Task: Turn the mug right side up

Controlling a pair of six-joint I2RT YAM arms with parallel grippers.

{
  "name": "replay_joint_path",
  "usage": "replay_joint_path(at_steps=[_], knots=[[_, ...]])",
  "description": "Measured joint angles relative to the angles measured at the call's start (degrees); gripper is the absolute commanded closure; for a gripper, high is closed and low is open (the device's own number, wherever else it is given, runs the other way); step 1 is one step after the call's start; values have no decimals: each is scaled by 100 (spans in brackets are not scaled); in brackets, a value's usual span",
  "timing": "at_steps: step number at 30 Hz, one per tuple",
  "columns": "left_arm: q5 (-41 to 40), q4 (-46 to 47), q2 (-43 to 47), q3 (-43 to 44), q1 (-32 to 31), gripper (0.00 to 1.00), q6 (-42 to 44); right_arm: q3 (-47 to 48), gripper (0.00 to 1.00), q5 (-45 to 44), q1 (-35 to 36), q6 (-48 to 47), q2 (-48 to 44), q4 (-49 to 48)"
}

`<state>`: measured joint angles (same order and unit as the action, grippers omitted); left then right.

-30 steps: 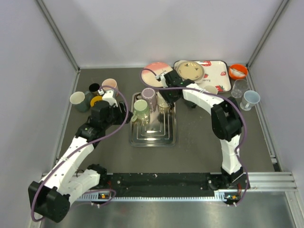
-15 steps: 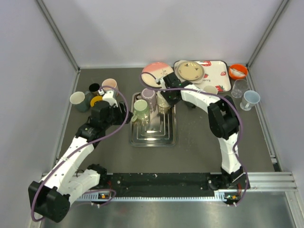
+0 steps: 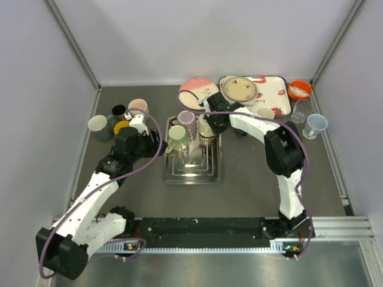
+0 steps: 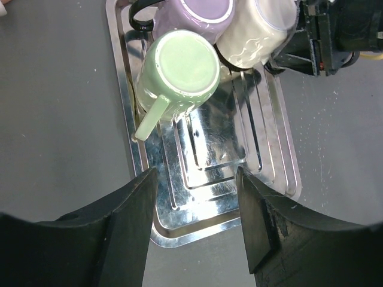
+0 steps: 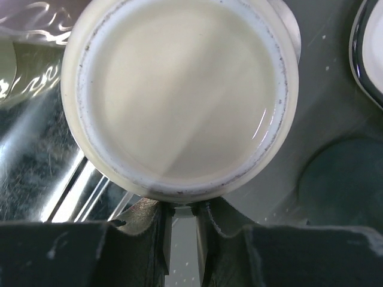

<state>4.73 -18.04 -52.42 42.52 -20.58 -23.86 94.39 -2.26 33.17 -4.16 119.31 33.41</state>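
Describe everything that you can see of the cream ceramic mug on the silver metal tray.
The cream ceramic mug stands upside down, its smooth glossy base with a paler, speckled foot ring facing up. Its wall has a wavy raised pattern. It sits at the far right corner of the silver metal tray, close beside the purple mug. No handle shows. The right gripper is at its edge, fingers nearly together, pinching the mug; just which part of it they pinch is unclear.

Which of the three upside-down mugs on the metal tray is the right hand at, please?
The cream mug, rightmost on the tray; the green mug and purple mug stand further left.
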Motion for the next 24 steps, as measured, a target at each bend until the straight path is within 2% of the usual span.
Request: replay_joint_path(at_steps=[9, 14, 19, 24], knots=[[-7, -4, 4, 0, 0, 41, -4, -557, 100, -44, 234, 245, -1073, 94], [155, 101, 83, -48, 0, 40, -184, -1123, 100, 479, 282, 831, -1987, -142], [1078, 1126, 658, -800, -2, 38, -885, -2133, 100, 1386, 284, 1700, -2975, -964], [1840, 2815, 1071, -1799, -98, 33, -2011, -3169, 100, 2225, 254, 2791, -3814, -2463]])
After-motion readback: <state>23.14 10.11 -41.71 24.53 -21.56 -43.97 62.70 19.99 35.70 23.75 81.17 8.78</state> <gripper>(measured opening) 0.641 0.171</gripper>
